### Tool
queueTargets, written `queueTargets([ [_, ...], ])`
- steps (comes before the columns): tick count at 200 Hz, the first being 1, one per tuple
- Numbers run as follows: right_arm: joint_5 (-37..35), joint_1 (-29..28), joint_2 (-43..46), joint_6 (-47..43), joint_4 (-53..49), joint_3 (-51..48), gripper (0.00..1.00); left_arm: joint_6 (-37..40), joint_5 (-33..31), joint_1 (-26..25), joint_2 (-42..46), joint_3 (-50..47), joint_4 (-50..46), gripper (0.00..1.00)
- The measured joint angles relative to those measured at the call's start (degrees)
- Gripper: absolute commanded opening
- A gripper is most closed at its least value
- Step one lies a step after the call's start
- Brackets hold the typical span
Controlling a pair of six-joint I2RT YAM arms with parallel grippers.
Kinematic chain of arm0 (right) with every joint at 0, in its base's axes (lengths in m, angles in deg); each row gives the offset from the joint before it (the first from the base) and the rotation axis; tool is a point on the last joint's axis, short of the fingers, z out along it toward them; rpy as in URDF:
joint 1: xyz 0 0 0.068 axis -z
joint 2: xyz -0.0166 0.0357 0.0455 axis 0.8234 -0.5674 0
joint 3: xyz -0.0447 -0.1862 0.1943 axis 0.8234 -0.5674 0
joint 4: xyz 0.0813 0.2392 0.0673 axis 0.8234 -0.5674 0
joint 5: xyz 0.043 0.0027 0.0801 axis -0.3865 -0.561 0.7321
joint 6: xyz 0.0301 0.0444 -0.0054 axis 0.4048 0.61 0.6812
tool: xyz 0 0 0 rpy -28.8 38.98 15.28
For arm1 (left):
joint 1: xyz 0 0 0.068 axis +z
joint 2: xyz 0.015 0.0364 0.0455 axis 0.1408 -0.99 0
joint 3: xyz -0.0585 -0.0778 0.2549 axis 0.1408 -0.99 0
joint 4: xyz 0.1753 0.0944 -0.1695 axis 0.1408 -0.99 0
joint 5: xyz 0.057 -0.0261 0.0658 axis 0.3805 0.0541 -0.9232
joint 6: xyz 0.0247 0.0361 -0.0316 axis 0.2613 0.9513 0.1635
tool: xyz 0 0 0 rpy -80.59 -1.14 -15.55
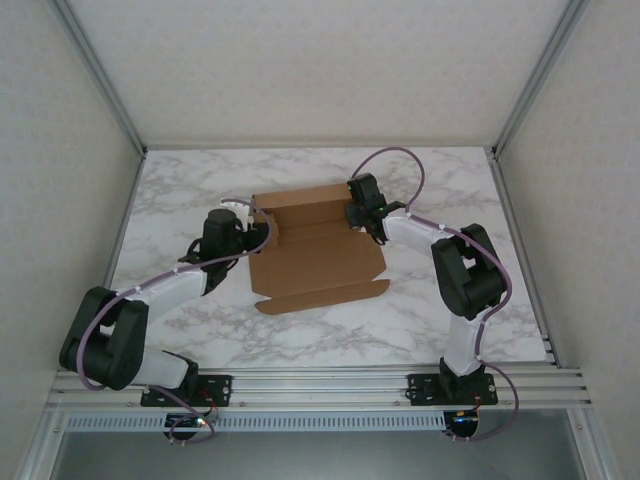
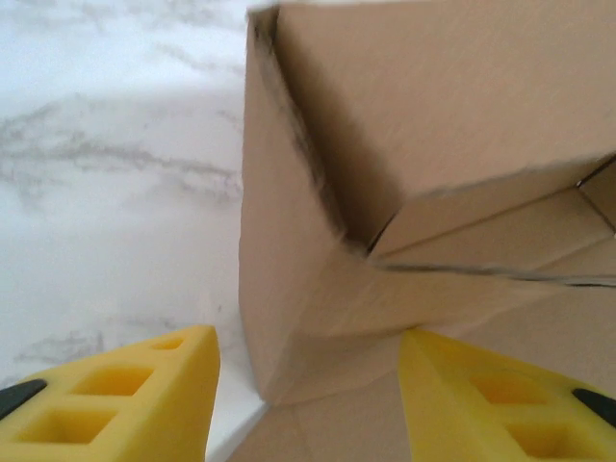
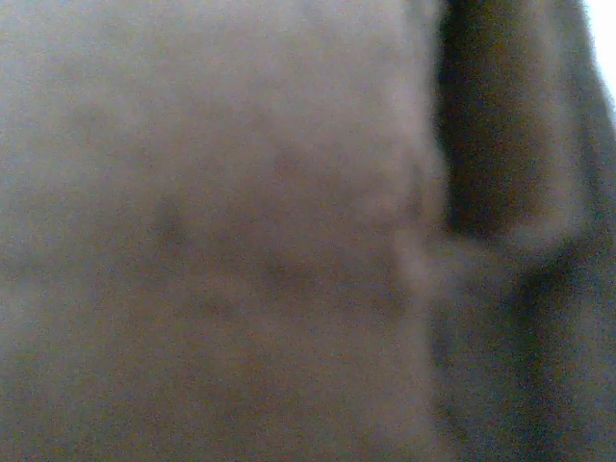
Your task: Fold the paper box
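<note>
A die-cut brown paper box (image 1: pixel 320 268) lay near the middle of a white, grey-veined marble-look table (image 1: pixel 180 190). It was partly folded. Its far section stood up in low walls, while the near panel with its notched tabs lay flat toward the arms.

The left gripper (image 1: pixel 252 226) sat at the box's far left corner. Its yellow fingers (image 2: pixel 115 395), moulded with square hollows, stood parted either side of a raised corner. Bare tabletop showed between the left finger and the cardboard, so nothing was clamped.

The right gripper (image 1: pixel 358 213) was down on the far right part of the box, jaws clenched. Its wrist camera sat so close to the brown board that everything blurred, and I could not tell whether cardboard was pinched.

The board was matte and unprinted, with crisp creases and a slightly ragged cut edge at the corner.

The step in hand looked like forming the far side walls. The next move, I judged, called for keeping those walls upright while the corner flaps were tucked in. Thin board like this would likely spring back if let go.
</note>
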State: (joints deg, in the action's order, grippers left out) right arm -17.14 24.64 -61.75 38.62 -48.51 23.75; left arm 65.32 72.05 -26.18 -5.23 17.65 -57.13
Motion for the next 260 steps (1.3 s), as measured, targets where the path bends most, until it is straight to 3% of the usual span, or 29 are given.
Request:
queueTargets([
  [89, 0.1, 0.0, 0.0, 0.0, 0.0, 0.0, 0.11, 2.9, 2.0, -0.1, -6.3, -0.6, 11.0, 0.50],
  [135, 0.1, 0.0, 0.0, 0.0, 0.0, 0.0, 0.11, 2.6, -0.1, -0.1, -8.1, -1.0, 14.1, 0.38],
  [181, 0.2, 0.0, 0.0, 0.0, 0.0, 0.0, 0.11, -1.5, -7.0, -1.0, -9.9, -1.0, 14.7, 0.18],
  [228, 1.1, -0.1, 0.1, 0.3, 0.0, 0.0, 0.11, -3.0, -18.4, -4.5, -11.9, 0.5, 14.6, 0.00],
  [260, 1.4, -0.2, 0.2, 1.3, -0.3, 0.0, 0.06, -4.4, -24.7, -6.4, -13.8, 2.8, 13.4, 0.00],
])
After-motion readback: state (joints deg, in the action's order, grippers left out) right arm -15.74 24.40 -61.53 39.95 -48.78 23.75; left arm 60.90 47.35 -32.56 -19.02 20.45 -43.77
